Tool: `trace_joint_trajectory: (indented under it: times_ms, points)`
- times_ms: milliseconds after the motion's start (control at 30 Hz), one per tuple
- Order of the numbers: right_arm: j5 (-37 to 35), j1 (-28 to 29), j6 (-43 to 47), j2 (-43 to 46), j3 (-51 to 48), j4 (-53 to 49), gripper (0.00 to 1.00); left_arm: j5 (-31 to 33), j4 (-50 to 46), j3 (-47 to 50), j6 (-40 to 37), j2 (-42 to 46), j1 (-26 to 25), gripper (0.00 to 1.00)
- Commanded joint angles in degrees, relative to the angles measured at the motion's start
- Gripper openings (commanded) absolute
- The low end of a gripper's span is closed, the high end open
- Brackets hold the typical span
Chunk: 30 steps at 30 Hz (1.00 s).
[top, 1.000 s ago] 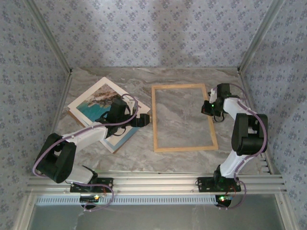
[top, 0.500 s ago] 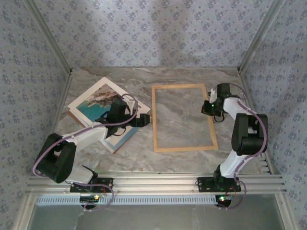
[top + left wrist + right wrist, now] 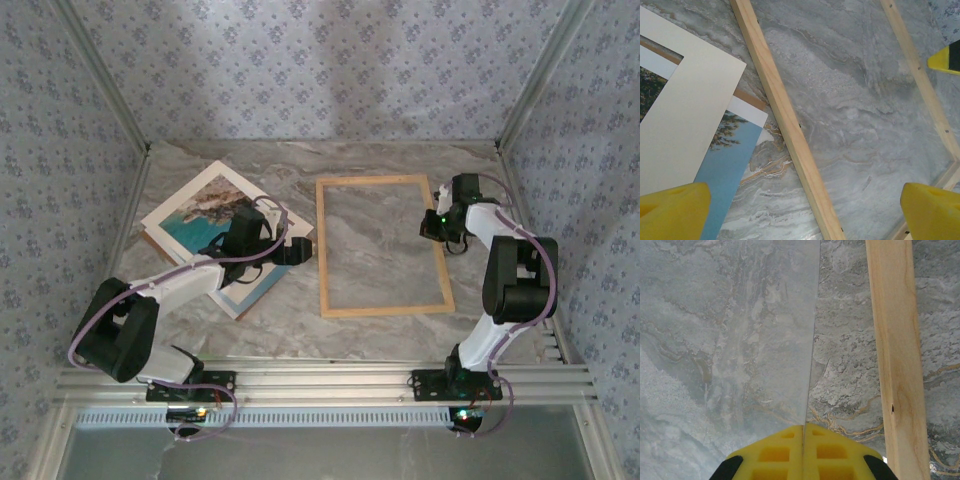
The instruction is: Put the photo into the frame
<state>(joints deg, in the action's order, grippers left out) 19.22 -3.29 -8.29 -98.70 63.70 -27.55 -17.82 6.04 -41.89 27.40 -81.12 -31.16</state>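
Your left gripper (image 3: 293, 250), jaws wide, hangs over the corner of the large cream-bordered sea photo (image 3: 200, 215), which lies skewed on a plain brown board (image 3: 748, 98) just left of the thin light-wood frame (image 3: 322, 250); that arm is nearer. Your right gripper (image 3: 804, 435) pinches the frame's clear pane (image 3: 765, 340), likely in the way

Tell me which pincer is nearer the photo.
Left. The left pincer hangs open at the edge of the photo; the right pincer is across the frame, shut on its pane.
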Motion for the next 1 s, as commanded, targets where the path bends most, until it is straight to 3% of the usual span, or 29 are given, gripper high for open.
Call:
trace_joint_trajectory:
  times_ms: [0,200,967]
  points:
    - [-0.06,0.29,0.29,-0.89,1.23,-0.07,0.00,-0.72,-0.25,-0.91,-1.21,-0.44,-0.24,0.97]
    - [0.41,0.66,0.25,-1.07,1.19,0.32,0.00,-0.81,-0.26,-1.04,-1.25,-0.35,-0.30,0.97]
    - [1.01,0.32,-0.78,-2.72,0.50,0.77,0.43,-0.81,-0.51,-1.34,-1.21,-1.35,-0.28,0.97]
